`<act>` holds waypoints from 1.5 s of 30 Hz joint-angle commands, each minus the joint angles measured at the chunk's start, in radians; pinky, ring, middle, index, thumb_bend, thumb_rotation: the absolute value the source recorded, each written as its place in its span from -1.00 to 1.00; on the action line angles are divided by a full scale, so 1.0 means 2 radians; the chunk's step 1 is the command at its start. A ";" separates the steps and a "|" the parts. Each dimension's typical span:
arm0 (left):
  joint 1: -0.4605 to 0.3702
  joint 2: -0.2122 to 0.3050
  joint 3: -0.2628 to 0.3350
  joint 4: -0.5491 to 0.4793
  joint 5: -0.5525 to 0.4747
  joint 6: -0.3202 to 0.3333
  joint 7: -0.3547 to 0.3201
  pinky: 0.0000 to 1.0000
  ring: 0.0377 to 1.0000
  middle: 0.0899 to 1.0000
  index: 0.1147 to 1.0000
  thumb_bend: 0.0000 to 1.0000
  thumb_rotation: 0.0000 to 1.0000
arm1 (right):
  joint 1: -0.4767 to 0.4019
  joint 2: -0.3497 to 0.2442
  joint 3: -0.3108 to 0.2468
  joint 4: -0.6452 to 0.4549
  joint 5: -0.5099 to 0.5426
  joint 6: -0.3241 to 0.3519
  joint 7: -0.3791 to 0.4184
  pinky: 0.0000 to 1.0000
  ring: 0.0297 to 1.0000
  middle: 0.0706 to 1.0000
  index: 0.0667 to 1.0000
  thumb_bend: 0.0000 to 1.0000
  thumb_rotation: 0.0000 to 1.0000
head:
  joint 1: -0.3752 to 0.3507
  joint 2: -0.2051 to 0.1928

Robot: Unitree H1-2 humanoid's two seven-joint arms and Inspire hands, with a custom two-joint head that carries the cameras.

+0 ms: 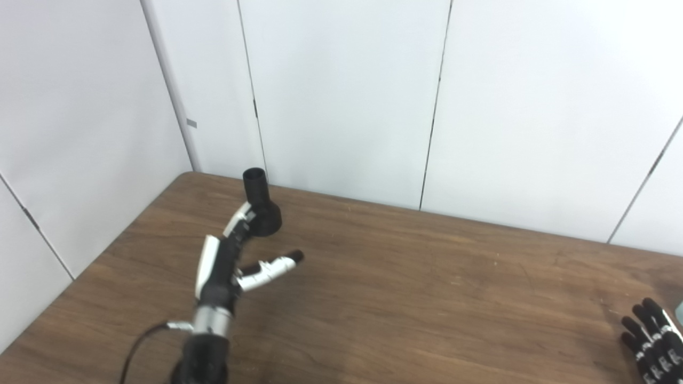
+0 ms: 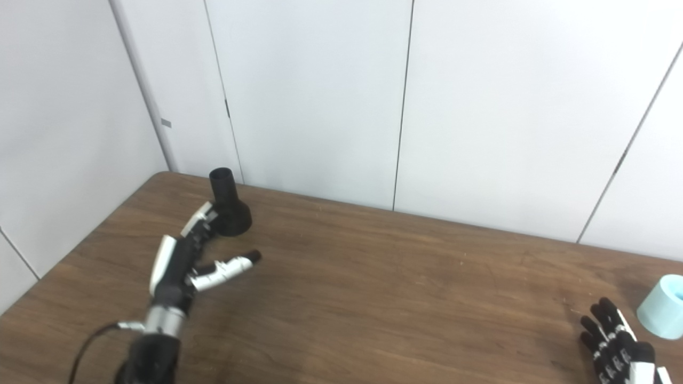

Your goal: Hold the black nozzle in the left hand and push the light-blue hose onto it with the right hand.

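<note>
We note the black nozzle [image 2: 228, 205] standing upright on its wide base near the far left corner of the wooden table [image 2: 384, 288], narrow neck up. Our left hand [image 2: 189, 256] reaches toward it with fingers spread and holding nothing; the fingertips [image 2: 205, 213] lie at the nozzle's left flank, touching or just short, we cannot tell which. The thumb points off to the right, clear of the base.

Step in hand, as we judge it: the reach for the nozzle, grip not yet made. Next we need the fingers and thumb to wrap the neck or base and lift.

Our right hand [image 2: 613, 336] waits low at the right edge, fingers extended and empty. Only the right eye view shows the light-blue hose [image 2: 661, 306], standing just beside that hand; the left eye view catches barely a sliver of it at the frame edge.
</note>
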 commanded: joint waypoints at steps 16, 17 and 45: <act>-0.134 0.162 -0.012 0.154 0.067 0.068 -0.018 0.76 0.82 0.75 0.67 0.76 -0.46 | -0.012 0.003 0.006 0.012 -0.013 -0.023 -0.001 0.83 0.87 0.89 0.92 0.29 1.00 | 0.000 -0.001; -0.139 0.166 -0.016 0.163 0.069 0.066 -0.017 0.77 0.83 0.75 0.67 0.77 -0.46 | -0.013 0.003 0.006 0.012 -0.013 -0.022 -0.001 0.83 0.88 0.90 0.93 0.31 1.00 | 0.000 -0.001; -0.203 0.203 -0.148 0.322 0.131 0.066 -0.055 1.00 0.97 0.86 0.75 1.00 -0.13 | -0.007 0.010 0.011 0.002 -0.023 -0.004 -0.017 0.69 0.82 0.82 0.95 0.36 1.00 | -0.013 0.011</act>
